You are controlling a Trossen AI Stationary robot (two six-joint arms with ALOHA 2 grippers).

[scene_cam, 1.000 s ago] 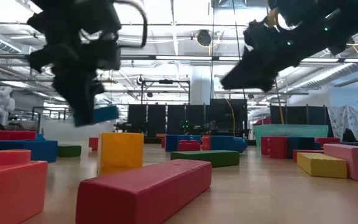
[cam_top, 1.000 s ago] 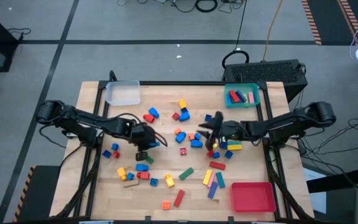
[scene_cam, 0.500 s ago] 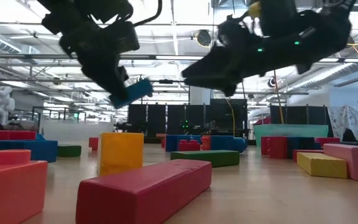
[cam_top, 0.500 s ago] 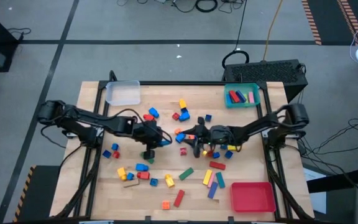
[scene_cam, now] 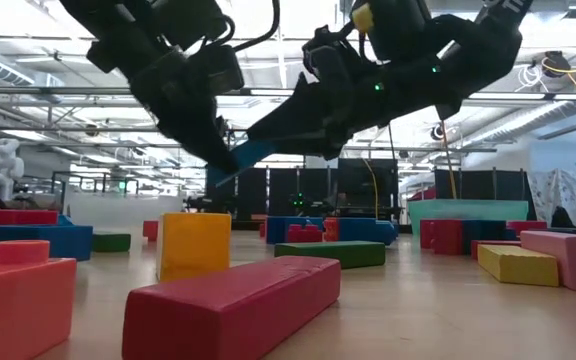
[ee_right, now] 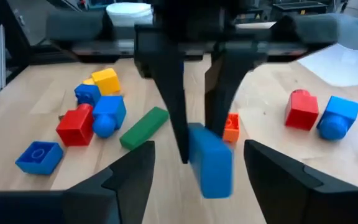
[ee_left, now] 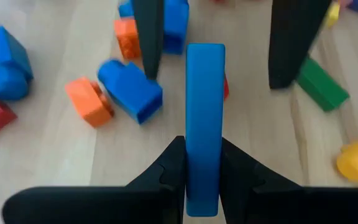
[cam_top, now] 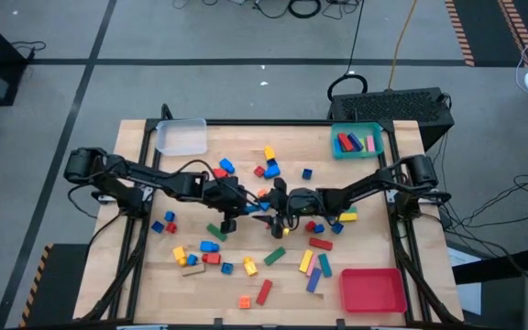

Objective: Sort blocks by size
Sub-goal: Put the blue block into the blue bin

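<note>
Loose blocks [ee_left: 128, 91] beneath held bar [ee_left: 204, 118]

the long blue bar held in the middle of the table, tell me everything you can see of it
The blue bar is a long, flat, smooth brick, plastic by its look, in one plain blue. The left gripper is shut on one end of it, a dark finger pressed to each broad side. It is held off the table above the scattered blocks at mid-table, tilted in the low view. Its free end reaches between the two open fingers of the right gripper, which have not closed on it.
</note>
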